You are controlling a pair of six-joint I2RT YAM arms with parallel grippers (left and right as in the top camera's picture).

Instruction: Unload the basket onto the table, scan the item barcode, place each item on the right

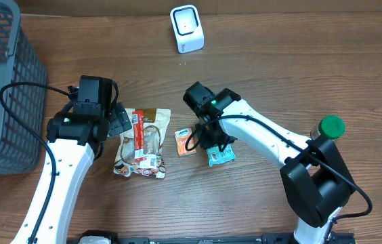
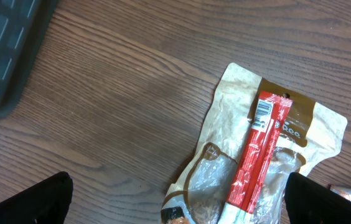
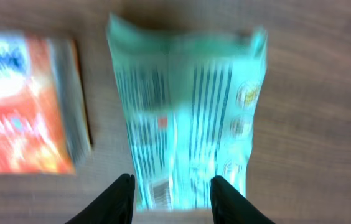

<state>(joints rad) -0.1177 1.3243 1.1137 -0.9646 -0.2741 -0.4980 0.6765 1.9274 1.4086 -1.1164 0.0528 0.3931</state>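
Beneath our right gripper (image 3: pixel 170 198) — a teal packet (image 3: pixel 188 118), dark-striped with white; left of it, an orange packet (image 3: pixel 26 118).

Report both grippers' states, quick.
Left gripper: open, holding nothing.
Right gripper: jaws over the teal packet; grip cannot be told.

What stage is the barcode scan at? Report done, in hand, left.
Done: the approach only; the right fingers are over the teal packet, which lies flat. In hand: the grasp, though blur hides whether it grips. Left: lifting the packet and showing its barcode to the white scanner.
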